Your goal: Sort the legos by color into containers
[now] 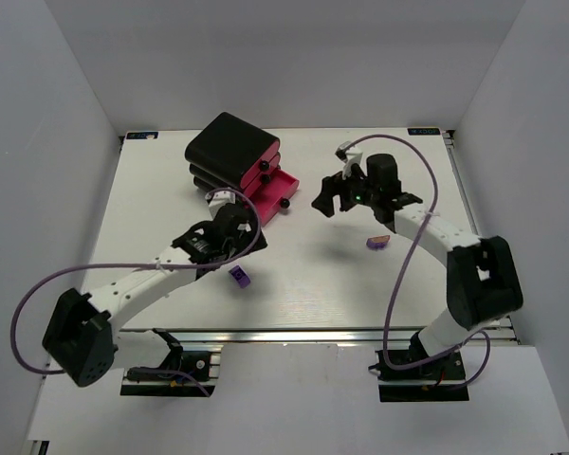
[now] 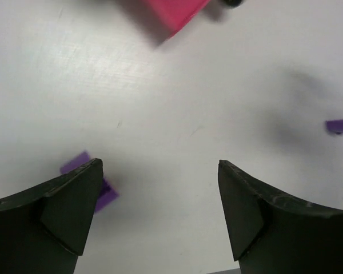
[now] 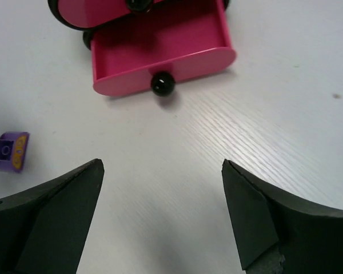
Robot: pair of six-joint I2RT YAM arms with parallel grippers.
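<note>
The black-cased drawer unit (image 1: 229,144) stands at the back left of the table, with its lowest pink drawer (image 1: 273,193) pulled out. In the right wrist view this open drawer (image 3: 160,40) shows no brick inside. One purple lego (image 1: 239,276) lies near my left arm. In the left wrist view it (image 2: 107,194) is partly behind the left finger. A second purple lego (image 1: 378,242) lies right of centre and also shows in the left wrist view (image 3: 12,151) (image 2: 340,126). My left gripper (image 1: 233,226) (image 2: 160,165) is open and empty. My right gripper (image 1: 334,197) (image 3: 161,165) is open and empty, in front of the open drawer.
The drawer's dark knob (image 3: 162,84) points toward my right gripper. White walls enclose the table on the left, back and right. Purple cables loop beside both arms.
</note>
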